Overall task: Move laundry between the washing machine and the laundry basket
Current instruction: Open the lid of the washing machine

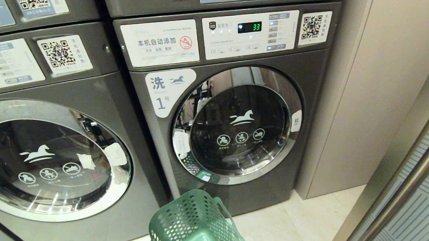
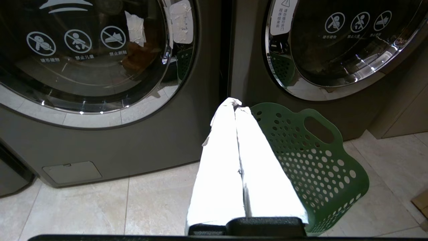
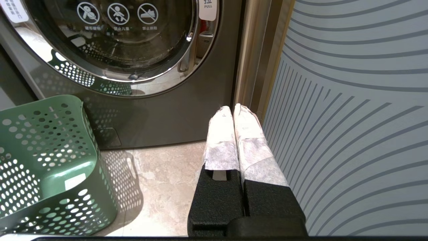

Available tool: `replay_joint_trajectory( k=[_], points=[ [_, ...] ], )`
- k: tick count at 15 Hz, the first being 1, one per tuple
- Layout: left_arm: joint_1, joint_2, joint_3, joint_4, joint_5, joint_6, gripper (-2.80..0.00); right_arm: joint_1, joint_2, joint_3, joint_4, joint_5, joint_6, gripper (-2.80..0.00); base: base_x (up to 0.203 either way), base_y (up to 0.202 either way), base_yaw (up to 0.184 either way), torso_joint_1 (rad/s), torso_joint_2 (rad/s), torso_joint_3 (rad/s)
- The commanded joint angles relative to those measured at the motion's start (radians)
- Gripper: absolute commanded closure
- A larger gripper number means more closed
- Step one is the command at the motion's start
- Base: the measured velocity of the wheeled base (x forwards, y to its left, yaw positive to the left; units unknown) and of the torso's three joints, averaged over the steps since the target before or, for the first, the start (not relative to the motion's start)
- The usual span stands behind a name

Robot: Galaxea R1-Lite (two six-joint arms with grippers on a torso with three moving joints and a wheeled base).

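Note:
A grey front-loading washing machine (image 1: 232, 108) marked 1 stands ahead, its round glass door (image 1: 239, 128) closed and its display reading 33. A green perforated laundry basket (image 1: 196, 226) sits on the floor in front of it, and the part of its inside that shows (image 3: 43, 157) holds nothing. No laundry shows anywhere. My left gripper (image 2: 235, 104) hangs low beside the basket (image 2: 317, 160), shut, with its white-wrapped fingers pressed together on nothing. My right gripper (image 3: 232, 108) is also shut and empty, low near the machine's right bottom corner (image 3: 187, 110). Neither arm is in the head view.
A second washer (image 1: 48, 145) stands to the left, its door closed. A beige panel (image 1: 361, 89) flanks the machine on the right. A striped glass door with a metal frame (image 3: 351, 117) runs close along my right gripper. Pale floor tiles (image 2: 100, 207) lie below.

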Motion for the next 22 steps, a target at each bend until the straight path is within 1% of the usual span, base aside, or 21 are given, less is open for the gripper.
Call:
replay_joint_trajectory(
  k=[1, 2, 3, 5, 6, 7, 8, 10, 11, 12, 13, 14, 15, 16, 17, 18, 19, 21, 22],
  points=[
    [0.0, 0.001, -0.007, -0.007, 0.001, 0.006, 0.0, 0.0, 0.002, 0.001, 0.0, 0.001, -0.003, 0.0, 0.0, 0.0, 0.0, 0.0, 0.0, 0.0],
    [0.0, 0.001, -0.053, -0.006, 0.0, 0.024, 0.0, 0.0, 0.002, 0.001, 0.0, 0.001, -0.007, 0.0, 0.0, 0.0, 0.0, 0.0, 0.0, 0.0],
    [0.0, 0.011, -0.133, 0.003, 0.0, 0.044, 0.0, 0.0, 0.002, 0.0, 0.0, 0.0, -0.011, 0.0, 0.0, 0.0, 0.0, 0.0, 0.0, 0.0],
    [0.0, 0.107, -0.357, 0.042, -0.001, 0.07, 0.0, 0.0, 0.002, -0.001, 0.0, 0.0, -0.008, 0.0, 0.0, 0.0, 0.0, 0.0, 0.0, 0.0],
    [-0.001, 0.207, -0.459, 0.064, -0.002, 0.073, 0.0, 0.0, 0.002, -0.001, 0.001, 0.0, -0.004, 0.0, 0.0, 0.0, 0.0, 0.0, 0.0, 0.0],
    [-0.002, 0.338, -0.55, 0.08, -0.003, 0.06, 0.0, 0.0, 0.002, -0.001, 0.001, -0.001, 0.0, 0.0, 0.0, 0.0, 0.0, 0.0, 0.0, 0.0],
    [-0.003, 0.478, -0.626, 0.092, -0.004, 0.032, 0.0, 0.0, 0.002, -0.001, 0.001, -0.002, -0.002, 0.0, 0.0, 0.0, 0.0, 0.0, 0.0, 0.0],
    [-0.005, 0.77, -0.74, 0.09, -0.02, -0.065, 0.0, 0.0, 0.002, -0.002, 0.003, -0.002, -0.005, 0.0, 0.0, 0.0, 0.0, 0.0, 0.0, 0.0],
    [-0.002, 0.893, -0.763, 0.06, -0.049, -0.113, -2.8, 0.0, 0.002, -0.002, 0.004, -0.002, -0.004, 0.0, 0.0, 0.0, 0.0, 0.0, 0.0, 0.0],
    [0.013, 1.011, -0.767, -0.004, -0.108, -0.154, -2.8, 0.0, 0.002, -0.002, 0.004, -0.002, -0.001, 0.0, 0.0, 0.0, 0.0, 0.0, 0.0, 0.0],
    [0.042, 1.117, -0.754, -0.103, -0.188, -0.178, -2.8, 0.0, 0.002, -0.001, 0.001, 0.0, 0.001, 0.0, 0.0, 0.0, 0.0, 0.0, 0.0, 0.0],
    [0.088, 1.201, -0.732, -0.213, -0.269, -0.187, -2.8, 0.0, 0.002, -0.001, 0.0, 0.0, 0.001, 0.0, 0.0, 0.0, 0.0, 0.0, 0.0, 0.0],
    [0.154, 1.281, -0.697, -0.35, -0.373, -0.193, -2.8, 0.0, 0.002, -0.001, 0.0, 0.0, 0.002, 0.0, 0.0, 0.0, 0.0, 0.0, 0.0, 0.0],
    [0.222, 1.33, -0.66, -0.462, -0.467, -0.193, -2.8, 0.0, 0.002, -0.001, 0.0, 0.0, 0.001, 0.0, 0.0, 0.0, 0.0, 0.0, 0.0, 0.0],
    [0.273, 1.362, -0.613, -0.542, -0.526, -0.171, -2.8, 0.0, 0.002, -0.001, 0.001, 0.0, 0.001, 0.0, 0.0, 0.0, 0.0, 0.0, 0.0, 0.0],
    [0.297, 1.381, -0.567, -0.58, -0.551, -0.107, -2.8, 0.0, 0.002, -0.001, 0.0, 0.0, 0.001, 0.0, 0.0, 0.0, 0.0, 0.0, 0.0, 0.0],
    [0.309, 1.402, -0.531, -0.593, -0.563, -0.045, -2.8, 0.0, 0.002, -0.001, 0.0, 0.0, 0.001, 0.0, 0.0, 0.0, 0.0, 0.0, 0.0, 0.0],
    [0.31, 1.494, -0.507, -0.632, -0.576, -0.005, -2.8, 0.0, 0.002, -0.001, 0.0, 0.0, 0.001, 0.0, 0.0, 0.0, 0.0, 0.0, 0.0, 0.0],
    [0.312, 1.567, -0.508, -0.691, -0.582, 0.0, -2.8, 0.0, 0.002, -0.001, 0.0, 0.0, 0.003, 0.0, 0.0, 0.0, 0.0, 0.0, 0.0, 0.0]
  ],
)
